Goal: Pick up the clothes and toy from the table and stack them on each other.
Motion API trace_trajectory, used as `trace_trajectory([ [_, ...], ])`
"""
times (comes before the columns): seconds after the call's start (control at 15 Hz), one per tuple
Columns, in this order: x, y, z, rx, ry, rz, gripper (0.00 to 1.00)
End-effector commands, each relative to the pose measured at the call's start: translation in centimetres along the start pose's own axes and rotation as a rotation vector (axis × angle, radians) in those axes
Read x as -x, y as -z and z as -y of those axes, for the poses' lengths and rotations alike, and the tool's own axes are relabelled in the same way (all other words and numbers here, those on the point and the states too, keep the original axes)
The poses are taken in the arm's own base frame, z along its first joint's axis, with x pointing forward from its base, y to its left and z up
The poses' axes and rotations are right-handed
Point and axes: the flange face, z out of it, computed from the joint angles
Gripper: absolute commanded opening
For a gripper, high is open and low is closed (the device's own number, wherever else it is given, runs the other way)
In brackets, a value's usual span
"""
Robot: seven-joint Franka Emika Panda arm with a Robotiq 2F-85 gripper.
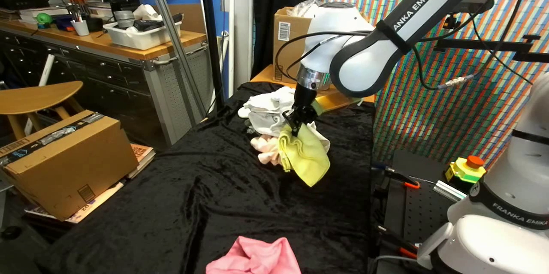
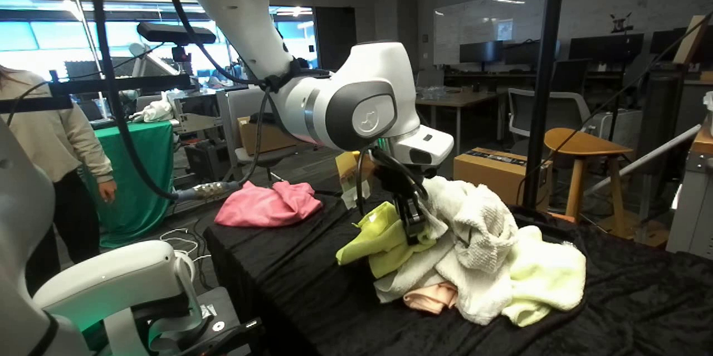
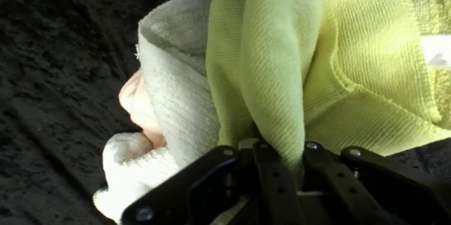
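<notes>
A yellow-green cloth (image 3: 271,59) is pinched in a fold between the fingers of my gripper (image 3: 287,147), which is shut on it. In both exterior views that cloth (image 1: 306,154) drapes over one side of a pile, with the gripper (image 2: 415,230) low above it. The pile holds white cloth (image 2: 473,228), a peach-pink piece (image 1: 266,149) low down, and a pale yellow-white cloth (image 2: 548,275) at its edge. Apart from the pile, a pink cloth (image 1: 257,259) lies crumpled on the black-covered table (image 1: 171,205). The toy is hidden or out of view.
A cardboard box (image 1: 289,38) stands behind the table's far end, on a wooden surface. A white robot arm part (image 1: 493,239) and a red emergency button (image 1: 475,162) are beside the table. A black pole (image 2: 543,122) rises near the pile's far side.
</notes>
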Motion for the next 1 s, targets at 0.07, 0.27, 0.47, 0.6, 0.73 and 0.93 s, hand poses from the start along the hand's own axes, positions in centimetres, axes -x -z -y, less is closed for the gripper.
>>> trace_trajectory([
  [0.07,-0.6,0.3,1.1,-0.003,0.003,0.015,0.09],
  [0.27,0.3,1.4,1.4,-0.005,0.022,0.031,0.44],
  [0.47,1.3,3.1,1.6,0.007,0.056,0.061,0.67],
  [0.6,1.9,4.5,1.6,0.017,0.078,0.071,0.81],
  [0.73,2.3,6.2,1.7,0.029,0.095,0.089,0.95],
  [0.93,3.5,8.7,2.2,0.030,0.139,0.137,1.00],
])
